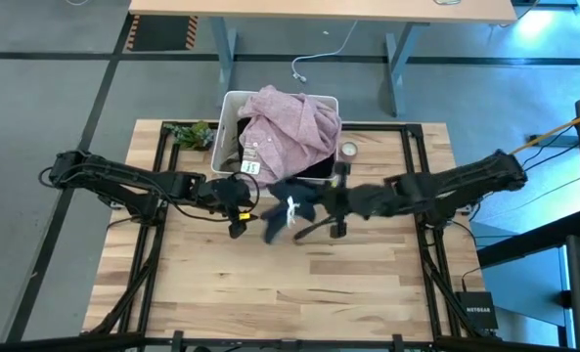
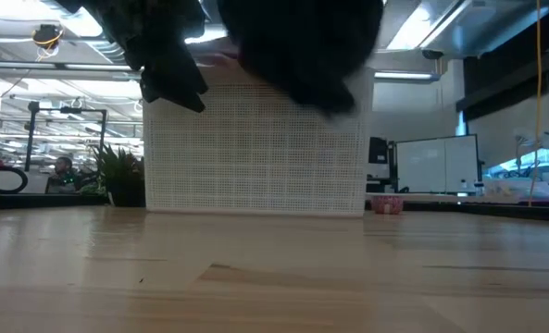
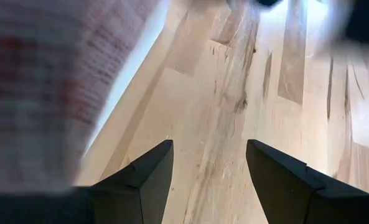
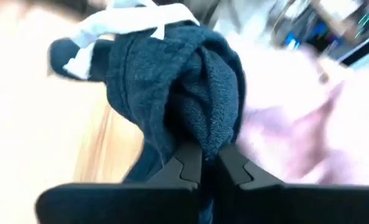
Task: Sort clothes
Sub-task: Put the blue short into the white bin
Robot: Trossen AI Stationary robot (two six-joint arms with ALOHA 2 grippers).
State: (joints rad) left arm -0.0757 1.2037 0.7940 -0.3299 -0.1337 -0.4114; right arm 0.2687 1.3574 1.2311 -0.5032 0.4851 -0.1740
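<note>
Right hand (image 4: 210, 163) pinches dark blue-grey garment (image 4: 178, 81) above table.

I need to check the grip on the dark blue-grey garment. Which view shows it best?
The right wrist view: the dark blue-grey garment fills it, pinched in the right gripper. The high view shows it small, hanging above the table. The low view gives only a dark blur; the left wrist view nothing recognisable.

A bin (image 1: 227, 122) sits at the far middle of the bench (image 1: 290, 293), a shirt (image 1: 285, 132) heaped in it, a plant (image 1: 190, 134) just left, a small garment (image 1: 288, 210) hanging just nearer.
</note>
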